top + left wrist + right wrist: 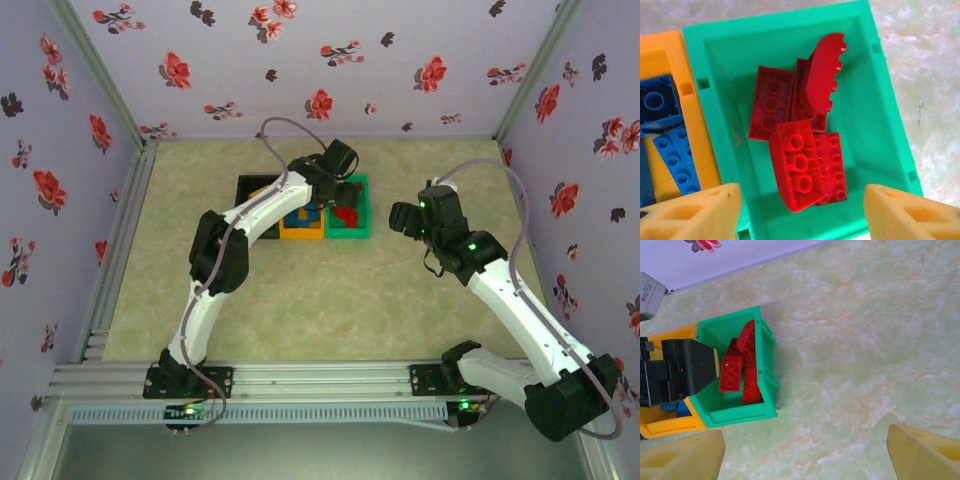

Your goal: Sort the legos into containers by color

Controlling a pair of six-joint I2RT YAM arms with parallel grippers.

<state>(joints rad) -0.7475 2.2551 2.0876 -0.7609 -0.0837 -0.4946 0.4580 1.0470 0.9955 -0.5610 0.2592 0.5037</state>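
Note:
The green bin (775,30) holds several red legos (797,165), one curved piece leaning on edge. My left gripper (800,212) hangs open just above this bin, its yellow fingers (695,215) spread wide with nothing between them. Beside it on the left, the orange bin (695,125) contains blue legos (675,155). From above, the black bin (250,185), orange bin (300,235) and green bin (352,236) stand in a row, with the left gripper (345,192) over the green one. My right gripper (402,218) hovers open over bare table to the right of the green bin (740,415).
The bins sit at the middle back of the pale green marbled tabletop (865,340). Floral walls (330,60) close in the back and both sides. The left arm's black wrist (685,370) overhangs the orange bin (670,425).

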